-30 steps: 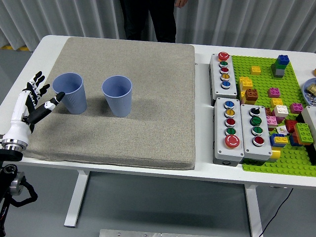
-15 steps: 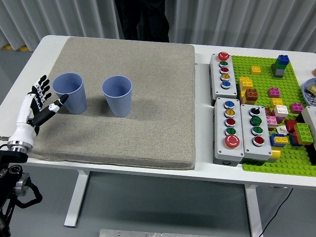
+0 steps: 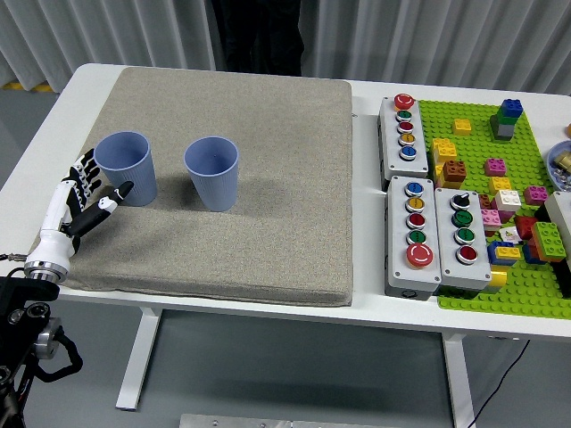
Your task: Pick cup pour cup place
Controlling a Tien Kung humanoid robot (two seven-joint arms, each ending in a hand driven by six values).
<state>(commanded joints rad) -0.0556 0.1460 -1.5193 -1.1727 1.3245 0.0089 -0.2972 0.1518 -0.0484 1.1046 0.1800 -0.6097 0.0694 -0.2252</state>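
Note:
Two blue plastic cups stand upright on the grey mat. The left cup is near the mat's left edge and the right cup is a short way to its right. My left hand sits just left of the left cup, fingers spread, thumb tip close to the cup's lower wall, holding nothing. Whether it touches the cup is not clear. The right arm is out of view.
Three grey button boxes lie right of the mat. A green baseplate with several loose bricks fills the right side. A person in dark clothes stands at the far side.
My left hand has moved right and slightly down, closing in on the left cup's side. The cups have not moved.

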